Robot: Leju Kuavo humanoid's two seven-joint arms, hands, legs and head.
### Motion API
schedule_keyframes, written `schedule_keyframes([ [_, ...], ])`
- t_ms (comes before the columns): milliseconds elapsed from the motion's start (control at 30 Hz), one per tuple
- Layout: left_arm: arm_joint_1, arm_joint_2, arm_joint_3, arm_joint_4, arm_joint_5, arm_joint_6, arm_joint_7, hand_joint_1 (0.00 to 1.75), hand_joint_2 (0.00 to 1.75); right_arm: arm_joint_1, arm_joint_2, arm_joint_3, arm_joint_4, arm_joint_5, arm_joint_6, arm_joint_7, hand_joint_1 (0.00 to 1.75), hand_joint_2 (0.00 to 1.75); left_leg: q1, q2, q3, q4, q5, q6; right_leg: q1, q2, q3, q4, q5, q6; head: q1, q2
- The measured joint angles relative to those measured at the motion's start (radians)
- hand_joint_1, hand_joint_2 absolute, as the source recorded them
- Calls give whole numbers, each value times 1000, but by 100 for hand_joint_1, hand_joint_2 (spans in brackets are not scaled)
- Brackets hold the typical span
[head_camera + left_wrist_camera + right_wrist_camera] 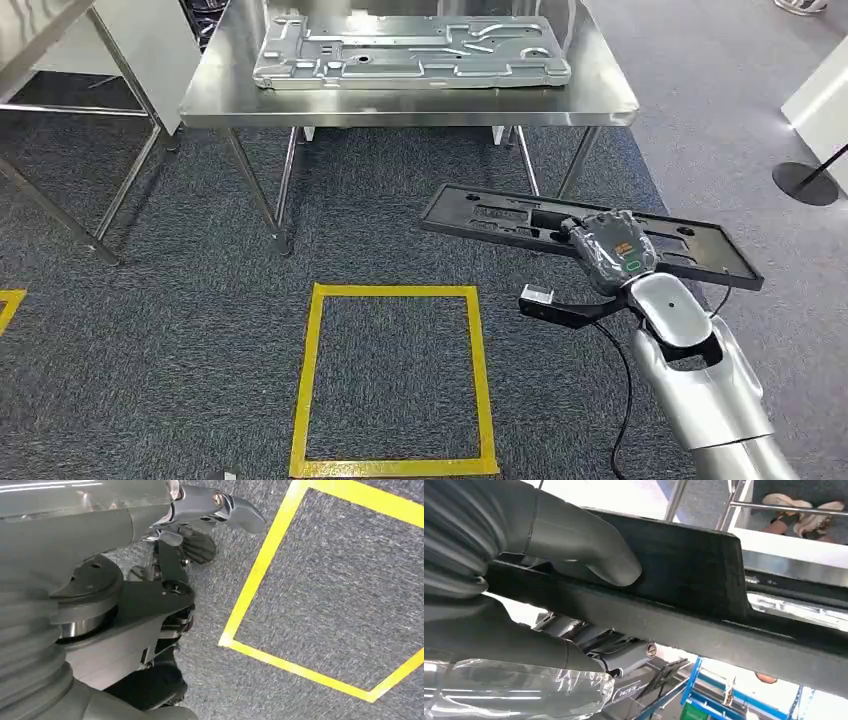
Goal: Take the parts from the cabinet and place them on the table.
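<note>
A long black plastic part (480, 215) with cut-outs hangs level above the carpet, in front of the steel table (600, 100). My right hand (612, 250) grips it near its middle, wrist cover upward. In the right wrist view the thumb (589, 545) presses on the black part (694, 565) and the fingers wrap under its edge. A silver stamped metal panel (410, 50) lies flat on the table top. My left hand (200, 530) hangs over the carpet with nothing in it, its thumb away from the dark fingers.
A yellow taped square (395, 380) marks the carpet just ahead of me. The steel table's legs (270, 190) stand behind it. Another table (60, 30) is at the far left. A black stanchion base (805, 183) and a white block (825, 100) are at the right.
</note>
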State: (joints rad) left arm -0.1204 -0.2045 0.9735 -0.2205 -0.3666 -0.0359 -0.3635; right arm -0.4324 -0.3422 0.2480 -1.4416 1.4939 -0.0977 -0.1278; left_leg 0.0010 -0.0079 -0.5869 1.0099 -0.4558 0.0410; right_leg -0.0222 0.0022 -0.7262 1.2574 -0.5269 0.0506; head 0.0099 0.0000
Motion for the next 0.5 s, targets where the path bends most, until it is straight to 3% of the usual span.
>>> schedule_keyframes([
  [67,0,0,0,0,0,0,0,0,175,-4,-2,0,0,0,0,0,175,175,0,-1,6,7,-9,-6,0,-1,82,-183,99,-9,0,0],
  [100,0,0,0,0,0,0,0,0,175,-6,-3,0,0,0,0,0,175,175,-6,-1,5,10,-14,-12,4,-2,107,-231,95,-14,0,0],
  [200,0,0,0,0,0,0,-1,0,175,-4,-3,-1,0,0,0,0,175,175,-5,0,5,7,-17,-25,12,1,105,-239,89,-27,0,0],
  [233,-1,0,0,0,0,0,-1,0,175,-3,-3,-2,0,0,0,0,175,175,-6,0,9,4,-18,-31,11,2,106,-243,91,-32,-1,0],
  [267,-2,0,0,0,0,0,-1,0,175,-3,-3,-2,-2,0,-1,0,175,175,-9,1,8,8,-26,-37,-2,1,114,-252,94,-38,-1,0],
  [300,-1,0,0,0,0,0,-2,0,175,-3,-3,-2,-5,0,-1,0,175,175,-7,2,2,33,-42,-44,-1,1,119,-254,92,-41,-3,0],
  [367,-1,0,0,0,0,0,-2,0,175,-4,-3,-3,-8,0,-1,0,175,175,0,2,-66,174,-112,-51,2,0,122,-254,89,-50,-9,0],
  [433,1,0,0,0,0,0,-2,0,175,-2,-3,-3,-8,0,-1,0,175,175,2,2,-140,307,-151,-56,4,-1,124,-253,85,-52,-10,0],
  [467,2,0,0,0,0,0,-2,0,175,1,-3,-3,-8,0,0,0,175,175,3,2,-149,314,-136,-57,4,0,126,-253,84,-52,-9,0],
  [500,3,0,0,0,0,0,-2,0,175,1,-3,-3,-8,0,0,0,175,175,3,2,-134,271,-98,-56,4,1,130,-253,81,-51,-9,0],
])
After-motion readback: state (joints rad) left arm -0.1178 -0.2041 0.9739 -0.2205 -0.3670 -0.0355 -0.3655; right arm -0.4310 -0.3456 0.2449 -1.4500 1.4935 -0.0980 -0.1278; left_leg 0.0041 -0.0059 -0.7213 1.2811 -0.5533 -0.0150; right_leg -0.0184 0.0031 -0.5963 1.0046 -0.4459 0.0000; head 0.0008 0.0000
